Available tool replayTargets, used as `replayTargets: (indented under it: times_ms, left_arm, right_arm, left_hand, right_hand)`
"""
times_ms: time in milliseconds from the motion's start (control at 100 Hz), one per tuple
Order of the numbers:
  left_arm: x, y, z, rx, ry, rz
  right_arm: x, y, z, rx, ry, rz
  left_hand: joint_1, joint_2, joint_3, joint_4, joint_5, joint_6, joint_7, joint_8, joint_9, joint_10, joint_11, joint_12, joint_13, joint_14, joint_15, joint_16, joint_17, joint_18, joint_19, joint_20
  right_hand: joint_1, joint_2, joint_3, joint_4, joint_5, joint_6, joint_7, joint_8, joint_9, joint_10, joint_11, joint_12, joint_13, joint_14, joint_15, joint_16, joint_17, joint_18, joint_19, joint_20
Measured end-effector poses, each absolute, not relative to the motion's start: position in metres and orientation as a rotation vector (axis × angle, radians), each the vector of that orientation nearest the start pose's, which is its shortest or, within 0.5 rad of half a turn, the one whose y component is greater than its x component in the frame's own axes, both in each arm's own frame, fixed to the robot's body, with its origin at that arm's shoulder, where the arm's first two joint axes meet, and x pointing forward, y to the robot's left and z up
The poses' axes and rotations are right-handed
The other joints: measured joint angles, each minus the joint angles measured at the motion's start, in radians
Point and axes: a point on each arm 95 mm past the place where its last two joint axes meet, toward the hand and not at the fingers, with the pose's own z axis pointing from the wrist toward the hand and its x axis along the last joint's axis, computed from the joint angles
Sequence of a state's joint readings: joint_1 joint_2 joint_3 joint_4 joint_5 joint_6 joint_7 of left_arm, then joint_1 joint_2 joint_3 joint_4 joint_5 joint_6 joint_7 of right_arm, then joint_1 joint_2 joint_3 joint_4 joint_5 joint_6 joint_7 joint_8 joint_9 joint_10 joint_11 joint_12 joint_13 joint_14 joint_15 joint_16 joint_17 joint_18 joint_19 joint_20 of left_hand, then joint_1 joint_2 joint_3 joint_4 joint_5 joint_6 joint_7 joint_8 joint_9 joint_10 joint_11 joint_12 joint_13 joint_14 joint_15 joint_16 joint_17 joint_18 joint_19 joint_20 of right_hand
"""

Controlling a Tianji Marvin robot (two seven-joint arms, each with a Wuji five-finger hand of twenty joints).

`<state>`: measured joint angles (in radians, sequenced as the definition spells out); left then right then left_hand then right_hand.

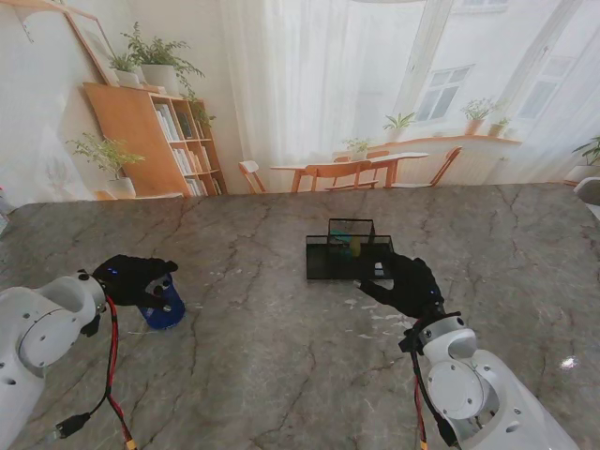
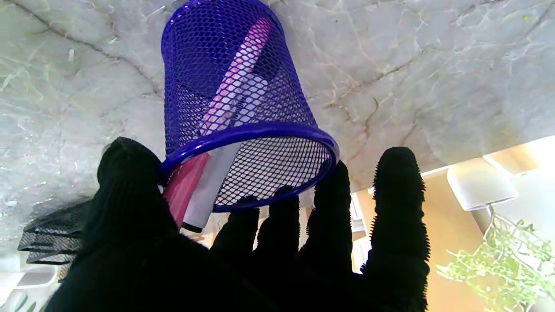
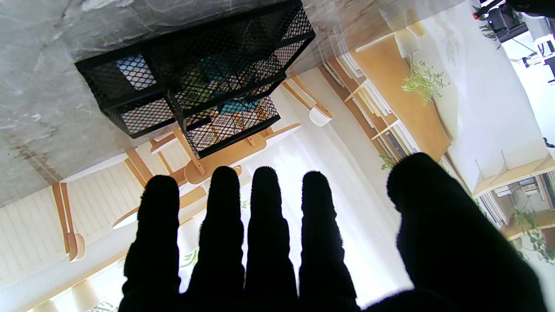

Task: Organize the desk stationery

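A blue mesh pen cup stands on the marble table at the left. A pink pen and a white item lean inside it and stick out past the rim. My left hand hovers over the cup with fingers spread, the thumb beside the pink pen's end and the other fingers at the rim. A black mesh desk organizer sits mid-table, with green and teal items in its compartments. My right hand is just nearer to me than the organizer, open and holding nothing.
Small white specks lie on the table near my right hand. A red cable runs along my left arm. The table's far edge meets a printed room backdrop. The black organizer also shows in the left wrist view.
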<state>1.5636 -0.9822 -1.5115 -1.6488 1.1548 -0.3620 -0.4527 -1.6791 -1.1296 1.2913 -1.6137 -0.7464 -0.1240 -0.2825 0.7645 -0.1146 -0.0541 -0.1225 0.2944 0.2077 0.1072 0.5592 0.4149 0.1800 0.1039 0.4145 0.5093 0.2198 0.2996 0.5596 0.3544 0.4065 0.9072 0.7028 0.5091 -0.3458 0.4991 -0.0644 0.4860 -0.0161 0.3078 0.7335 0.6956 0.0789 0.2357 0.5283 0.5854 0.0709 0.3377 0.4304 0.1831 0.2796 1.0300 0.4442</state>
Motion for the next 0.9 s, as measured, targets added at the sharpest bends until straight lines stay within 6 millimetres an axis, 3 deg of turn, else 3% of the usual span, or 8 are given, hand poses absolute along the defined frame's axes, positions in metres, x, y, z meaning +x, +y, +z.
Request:
replayTargets:
  times_ms: [150, 280, 700, 900]
  left_arm:
    - [0.41, 0.109, -0.279, -1.055, 1.932, -1.061]
    - [0.408, 0.108, -0.272, -1.036, 1.926, -1.072]
    - [0.401, 0.102, -0.248, -0.971, 1.888, -1.137]
    - [0.394, 0.092, -0.224, -0.94, 1.787, -1.239]
  right_arm:
    - [0.376, -0.016, -0.324, 1.345, 1.12, 1.802]
    - [0.376, -0.016, -0.324, 1.345, 1.12, 1.802]
    - [0.376, -0.016, -0.324, 1.346, 1.117, 1.803]
    - [0.376, -0.017, -0.324, 1.345, 1.114, 1.804]
  left_hand:
    - [-0.024, 0.003, 0.003, 0.009, -0.014, 0.0, -0.019, -0.023, -0.012, 0.0, -0.004, -0.013, -0.031, 0.001, -0.043, -0.052, -0.035, 0.031, -0.032, -0.036]
    - [-0.049, 0.011, 0.003, 0.006, -0.043, 0.0, -0.027, -0.027, -0.04, 0.0, -0.016, -0.025, -0.079, 0.023, -0.076, -0.117, -0.091, 0.091, -0.089, -0.097]
    - [-0.084, 0.022, 0.003, 0.005, -0.061, 0.0, -0.037, -0.049, -0.065, 0.0, -0.024, -0.04, -0.141, 0.036, -0.107, -0.169, -0.184, 0.117, -0.141, -0.161]
    - [-0.093, 0.022, 0.012, 0.005, -0.061, 0.0, -0.037, -0.05, -0.065, 0.0, -0.024, -0.041, -0.141, 0.037, -0.107, -0.176, -0.186, 0.117, -0.142, -0.163]
  right_hand:
    - [0.0, 0.0, 0.0, 0.0, 0.0, 0.0, 0.0, 0.0, 0.0, 0.0, 0.0, 0.0, 0.0, 0.0, 0.0, 0.0, 0.0, 0.0, 0.0, 0.0]
    - [0.0, 0.0, 0.0, 0.0, 0.0, 0.0, 0.0, 0.0, 0.0, 0.0, 0.0, 0.0, 0.0, 0.0, 0.0, 0.0, 0.0, 0.0, 0.0, 0.0]
    - [0.0, 0.0, 0.0, 0.001, 0.0, 0.0, 0.0, 0.0, 0.0, 0.0, 0.0, 0.0, 0.0, 0.0, 0.0, 0.0, 0.0, 0.0, 0.0, 0.0]
    - [0.0, 0.0, 0.0, 0.001, 0.0, 0.0, 0.0, 0.0, 0.0, 0.0, 0.0, 0.0, 0.0, 0.0, 0.0, 0.0, 0.0, 0.0, 0.0, 0.0]
